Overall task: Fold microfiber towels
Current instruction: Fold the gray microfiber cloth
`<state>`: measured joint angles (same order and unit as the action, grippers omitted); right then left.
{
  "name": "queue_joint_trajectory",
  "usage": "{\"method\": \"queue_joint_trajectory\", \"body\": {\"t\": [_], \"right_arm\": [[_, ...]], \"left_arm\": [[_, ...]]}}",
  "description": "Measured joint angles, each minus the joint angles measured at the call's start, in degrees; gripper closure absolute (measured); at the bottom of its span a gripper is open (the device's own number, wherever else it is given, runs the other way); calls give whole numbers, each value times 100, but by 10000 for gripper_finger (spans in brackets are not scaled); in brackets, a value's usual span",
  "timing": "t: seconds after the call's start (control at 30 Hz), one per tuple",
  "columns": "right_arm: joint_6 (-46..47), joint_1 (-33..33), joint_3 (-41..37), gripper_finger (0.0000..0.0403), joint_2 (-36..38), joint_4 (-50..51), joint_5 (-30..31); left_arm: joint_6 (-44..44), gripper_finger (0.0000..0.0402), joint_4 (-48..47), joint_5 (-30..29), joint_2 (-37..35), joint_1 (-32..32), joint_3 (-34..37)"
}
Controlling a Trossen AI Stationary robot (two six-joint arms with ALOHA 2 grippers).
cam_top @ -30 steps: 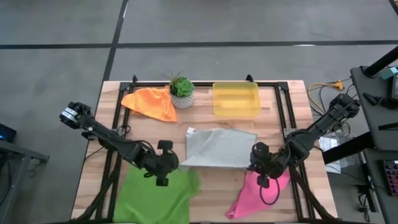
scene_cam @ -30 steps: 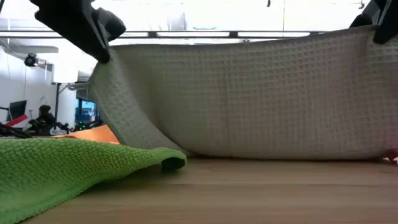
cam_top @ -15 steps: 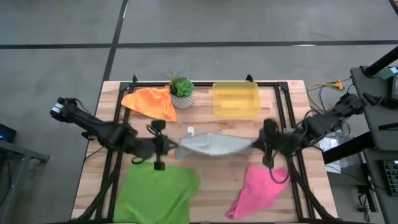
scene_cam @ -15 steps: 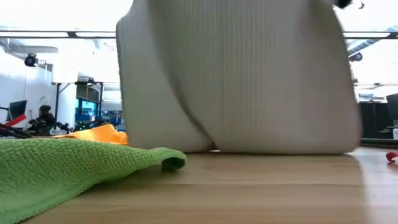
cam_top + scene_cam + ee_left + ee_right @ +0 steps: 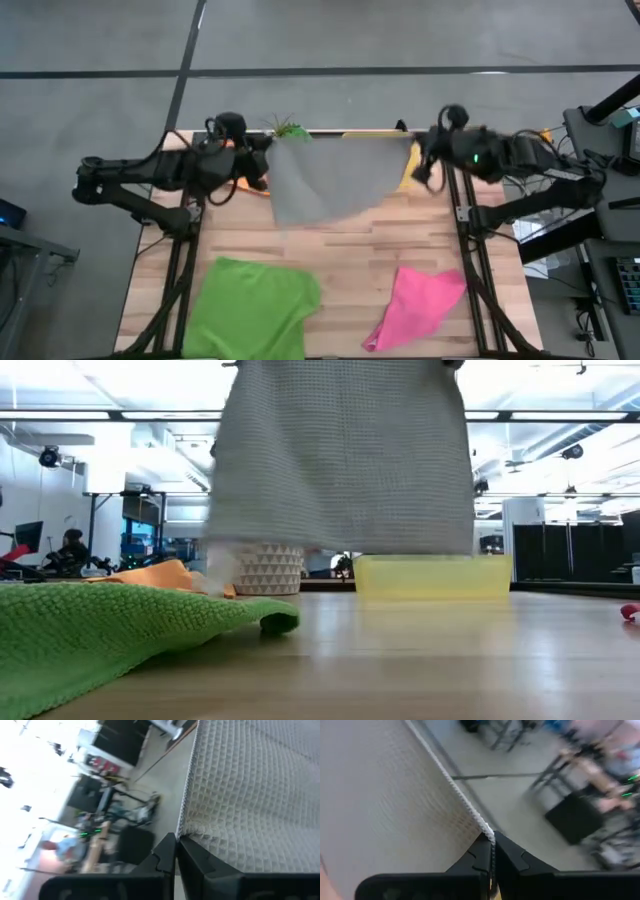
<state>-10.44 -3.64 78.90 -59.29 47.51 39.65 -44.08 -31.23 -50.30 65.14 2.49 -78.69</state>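
Yellow bin (image 5: 432,576) beside patterned plant pot (image 5: 267,568)

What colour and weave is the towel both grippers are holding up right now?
Light grey towel with a small waffle-grid weave, clearest in the left wrist view.

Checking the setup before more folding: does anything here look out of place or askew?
Nothing is spilled or damaged. The left gripper and right gripper hold the grey towel in the air, hiding most of the plant pot and yellow bin. The pink towel lies rumpled.
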Motion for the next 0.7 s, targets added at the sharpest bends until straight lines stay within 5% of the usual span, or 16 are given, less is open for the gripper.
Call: {"method": "queue_joint_trajectory", "body": {"t": [0.2, 0.3, 0.7], "right_arm": [[-892, -740, -43, 394, -91, -984, -252], [-824, -746, -189, 394, -102, -914, -252], [1737, 757, -2095, 394, 163, -145, -437]], "left_arm": [[-1794, 401, 1272, -393, 134, -534, 25], [-1906, 401, 1508, -657, 230, -541, 33], [1025, 401, 604, -654, 741, 508, 1262]]}}
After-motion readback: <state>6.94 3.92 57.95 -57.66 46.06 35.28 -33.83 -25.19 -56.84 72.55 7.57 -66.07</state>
